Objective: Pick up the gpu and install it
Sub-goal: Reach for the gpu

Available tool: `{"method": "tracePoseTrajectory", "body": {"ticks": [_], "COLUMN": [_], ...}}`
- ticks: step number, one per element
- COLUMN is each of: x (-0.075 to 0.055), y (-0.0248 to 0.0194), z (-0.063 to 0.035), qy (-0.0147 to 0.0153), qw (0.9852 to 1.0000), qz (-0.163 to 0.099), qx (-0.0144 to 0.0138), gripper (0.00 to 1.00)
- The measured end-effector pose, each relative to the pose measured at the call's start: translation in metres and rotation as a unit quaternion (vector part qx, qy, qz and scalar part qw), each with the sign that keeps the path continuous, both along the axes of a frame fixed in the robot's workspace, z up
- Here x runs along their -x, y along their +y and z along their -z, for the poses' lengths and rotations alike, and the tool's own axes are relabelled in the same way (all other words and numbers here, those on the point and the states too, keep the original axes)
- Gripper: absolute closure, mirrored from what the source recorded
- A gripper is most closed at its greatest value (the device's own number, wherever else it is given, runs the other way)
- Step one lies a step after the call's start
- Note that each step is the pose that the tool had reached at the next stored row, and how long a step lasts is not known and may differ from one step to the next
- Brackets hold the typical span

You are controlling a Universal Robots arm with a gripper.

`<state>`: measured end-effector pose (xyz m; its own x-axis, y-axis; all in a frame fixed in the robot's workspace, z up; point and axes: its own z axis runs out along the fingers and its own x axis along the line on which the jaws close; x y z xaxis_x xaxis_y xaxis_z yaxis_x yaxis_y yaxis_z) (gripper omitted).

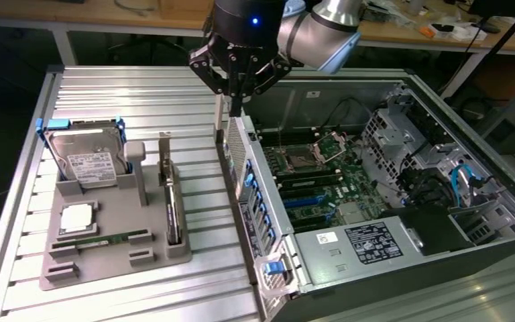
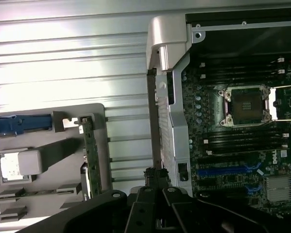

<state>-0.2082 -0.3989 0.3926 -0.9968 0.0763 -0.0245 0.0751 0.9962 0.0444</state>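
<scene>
Jaws closed, empty, above the computer case (image 1: 250,176) edge; the gpu (image 1: 172,201) stands apart in the grey holder (image 1: 105,265)

The case wall (image 1: 255,201) stands close beside the upright gpu (image 1: 172,208), a narrow table strip (image 1: 211,215) between.

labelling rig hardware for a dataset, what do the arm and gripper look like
The arm is silver-grey metal with rounded joints. Its black wrist housing carries a small blue light. The gripper is black, with jointed linkages and visible pins.
</scene>
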Motion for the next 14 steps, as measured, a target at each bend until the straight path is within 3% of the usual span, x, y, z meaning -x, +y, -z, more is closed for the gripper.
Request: {"method": "tracePoseTrajectory", "body": {"ticks": [6,14], "x": [0.016,0.025], "y": [0.0000,0.0000], "z": [0.0000,0.0000], "qy": [0.0000,0.0000], "qw": [1.0000,1.0000], "qz": [0.000,0.000], "qx": [0.0000,0.0000], "gripper": [0.89,0.89]}}
